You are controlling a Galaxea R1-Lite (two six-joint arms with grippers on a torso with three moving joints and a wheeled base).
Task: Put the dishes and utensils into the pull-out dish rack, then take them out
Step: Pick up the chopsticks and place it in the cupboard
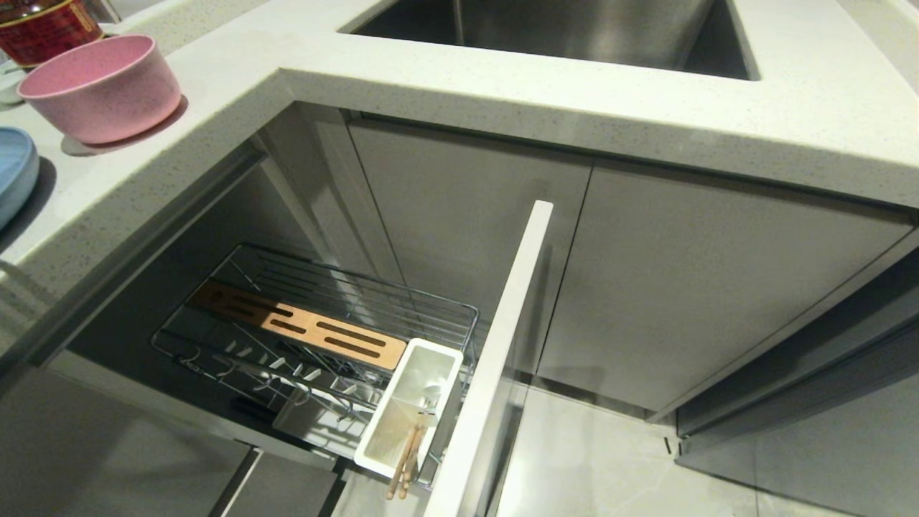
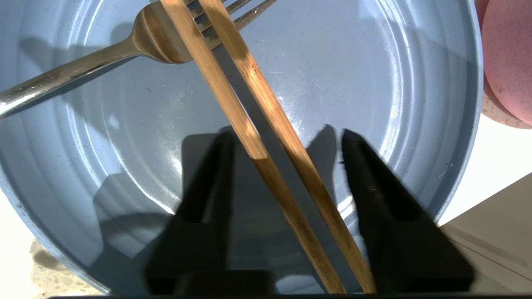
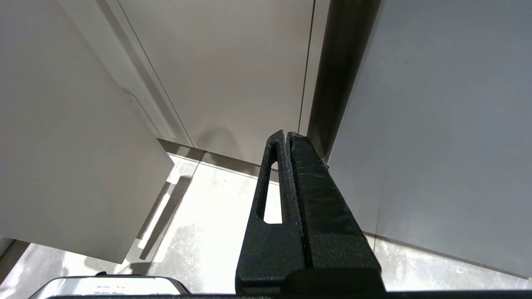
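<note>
On the far left of the head view, the light-blue plate (image 1: 13, 172) sits at the table (image 1: 502, 79) edge, with the pink bowl (image 1: 100, 86) just beside it and a red-lidded jar (image 1: 43, 25) behind. The left wrist view looks straight down into that plate (image 2: 415, 83): a silver fork (image 2: 83, 70) lies across it, and the pair of wooden chopsticks (image 2: 266, 137) rests on the fork's head. The left tool (image 2: 286, 158) hovers over the plate with its two dark fingers (image 2: 374, 187) set apart, one on each side of the chopsticks, and both sticks run through the gap between them. The chopsticks' long axis runs away from the wrist at a slant, so the fingers straddle the sticks crosswise, which looks right for a pinch. Whether the fingers touch the wood yet cannot be told; nothing looks lifted.

Further right and below the table, the pull-out dish rack (image 1: 316, 323) stands drawn out, its white utensil cup (image 1: 409, 409) next to the white front panel (image 1: 495, 359). Some wooden sticks (image 1: 403, 459) already lean in that cup. The steel sink (image 1: 560, 29) lies above.

The right tool (image 3: 286, 137) hangs parked near the cabinet doors, fingers pressed together, holding nothing. The left arm is plainly the nearer one for the chopsticks.
</note>
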